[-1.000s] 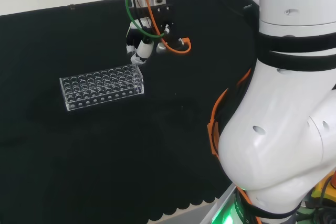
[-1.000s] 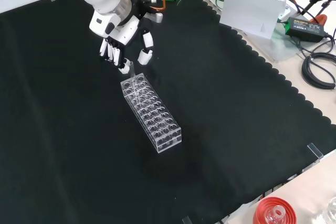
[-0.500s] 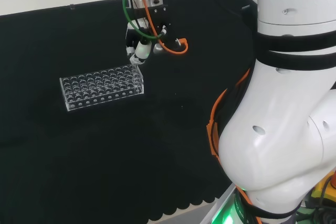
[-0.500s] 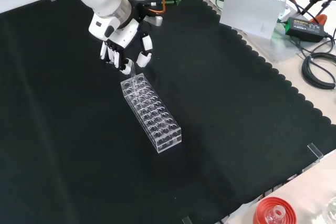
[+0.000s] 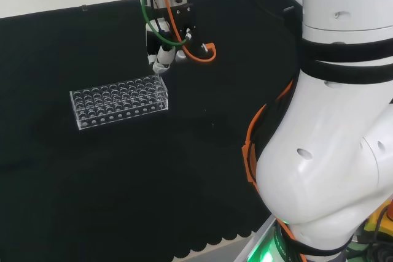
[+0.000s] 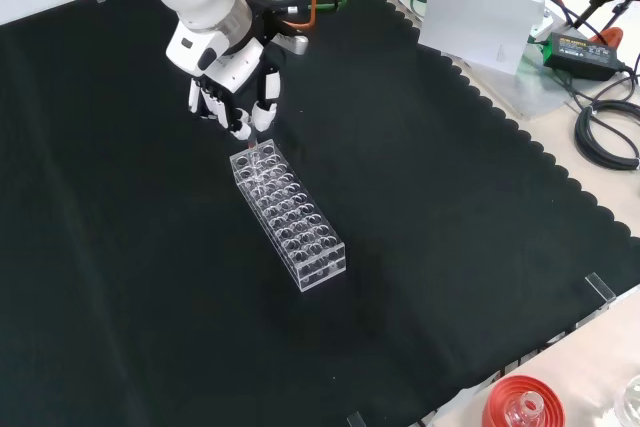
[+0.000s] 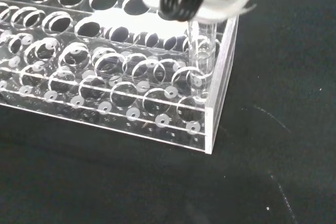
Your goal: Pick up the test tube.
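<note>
Clear glass, the test tube (image 7: pixel 201 59) in the rack (image 6: pixel 288 214) looks light, slippery and fragile; the robot hand (image 6: pixel 238 102) pinches its top end with curled fingers.

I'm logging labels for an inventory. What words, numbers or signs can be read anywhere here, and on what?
None can be read.
The clear test tube rack and the test tube carry no visible markings.
The hand shows no print.
The black box with cables at the front view's right edge has a label, too small to read.
</note>
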